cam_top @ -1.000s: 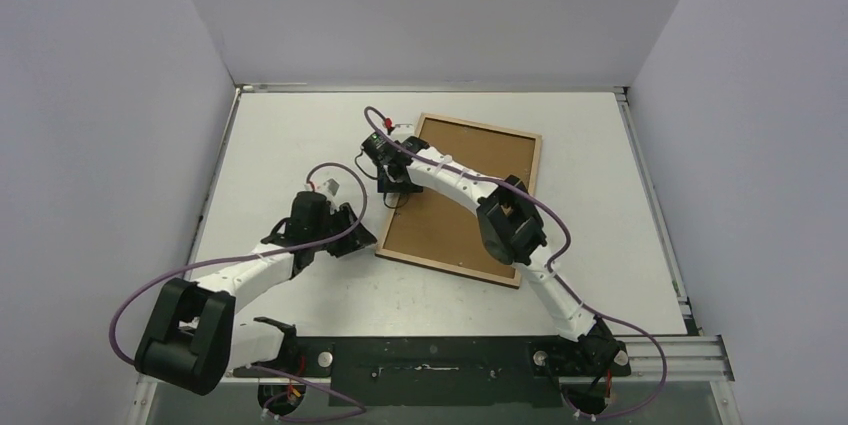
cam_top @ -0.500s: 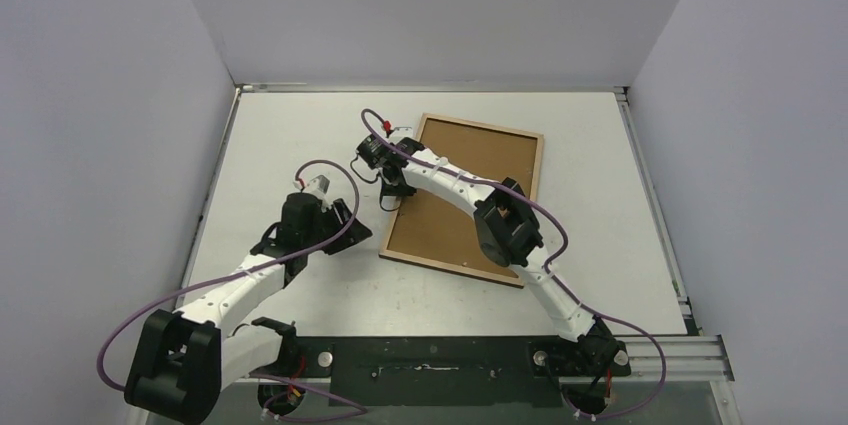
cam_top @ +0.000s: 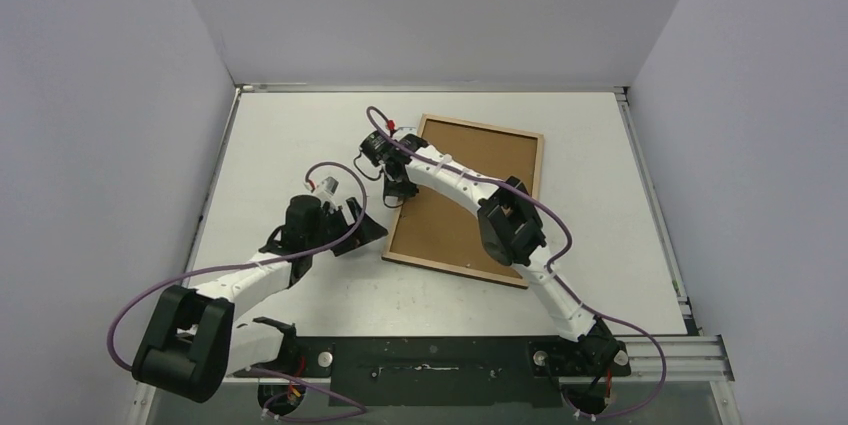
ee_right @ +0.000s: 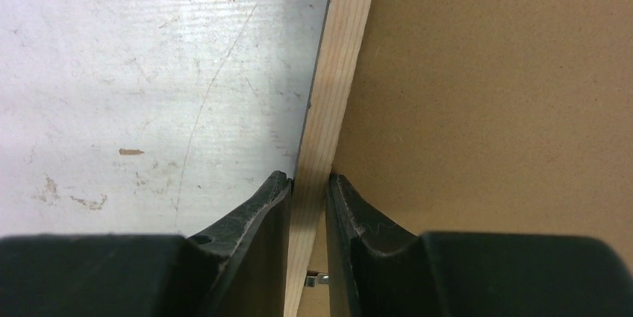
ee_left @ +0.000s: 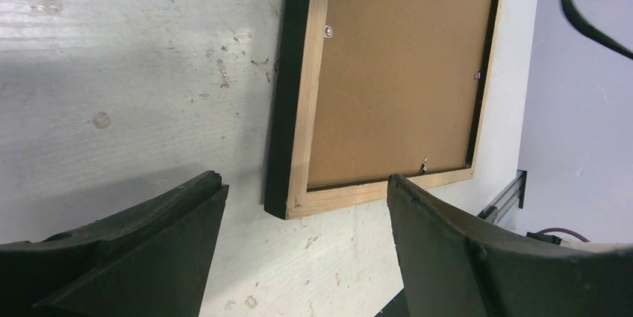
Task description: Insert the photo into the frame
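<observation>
Over the last second my left claw (cam_top: 365, 228) has drawn back and come in again toward the near-left corner of the frame (ee_left: 301, 108), and its fingers have spread wide. They hold nothing. In the wrist view that corner lies in the gap between them, untouched. My right claw (ee_right: 307, 180) has meanwhile pinched together on the frame's left rail, one finger on the outer side and the other on the inner side over the brown backing board (ee_left: 395, 86). The frame has slid slightly rightward. It lies back up on the white table (cam_top: 290, 135), askew to the table's edges. Bare table lies to its left and along its near side, and its far end lies near the table's back edge.
</observation>
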Robot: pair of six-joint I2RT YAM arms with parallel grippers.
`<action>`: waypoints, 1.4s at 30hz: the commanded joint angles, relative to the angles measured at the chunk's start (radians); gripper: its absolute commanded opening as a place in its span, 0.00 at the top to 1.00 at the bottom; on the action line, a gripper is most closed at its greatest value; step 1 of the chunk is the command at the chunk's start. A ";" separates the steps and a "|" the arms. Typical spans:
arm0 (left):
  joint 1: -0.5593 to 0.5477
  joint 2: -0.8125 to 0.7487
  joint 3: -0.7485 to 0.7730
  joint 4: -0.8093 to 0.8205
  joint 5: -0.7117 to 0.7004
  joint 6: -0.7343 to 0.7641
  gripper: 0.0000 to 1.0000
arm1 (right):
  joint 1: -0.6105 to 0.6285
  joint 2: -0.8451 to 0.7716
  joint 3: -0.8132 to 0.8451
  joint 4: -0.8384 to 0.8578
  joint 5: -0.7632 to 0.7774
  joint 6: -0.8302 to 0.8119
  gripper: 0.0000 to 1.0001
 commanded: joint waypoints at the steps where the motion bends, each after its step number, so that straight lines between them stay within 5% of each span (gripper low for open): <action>1: 0.000 0.071 0.013 0.125 0.072 -0.033 0.22 | -0.009 -0.170 -0.012 0.005 -0.031 0.004 1.00; 7: -0.006 0.193 0.021 0.282 0.181 -0.100 0.23 | -0.026 -0.251 -0.093 0.069 -0.085 0.041 1.00; 19: -0.017 0.300 0.050 0.478 0.349 -0.160 0.50 | -0.038 -0.289 -0.135 0.130 -0.128 0.078 1.00; 24: -0.018 0.316 0.065 0.516 0.401 -0.187 0.66 | -0.039 -0.286 -0.135 0.140 -0.124 0.088 1.00; 28: -0.018 0.305 0.066 0.561 0.426 -0.201 0.97 | -0.039 -0.301 -0.140 0.144 -0.100 0.091 1.00; 30: -0.019 0.281 0.073 0.556 0.424 -0.199 1.00 | -0.038 -0.318 -0.150 0.134 -0.039 0.091 1.00; 32: -0.018 0.243 0.091 0.499 0.417 -0.176 1.00 | -0.033 -0.343 -0.169 0.128 0.033 0.089 0.92; 36: -0.021 0.135 0.178 0.249 0.379 -0.070 1.00 | -0.028 -0.383 -0.171 0.104 0.134 0.065 0.55; 42: -0.024 0.004 0.357 -0.137 0.257 0.099 1.00 | -0.020 -0.451 -0.100 0.052 0.237 0.005 0.42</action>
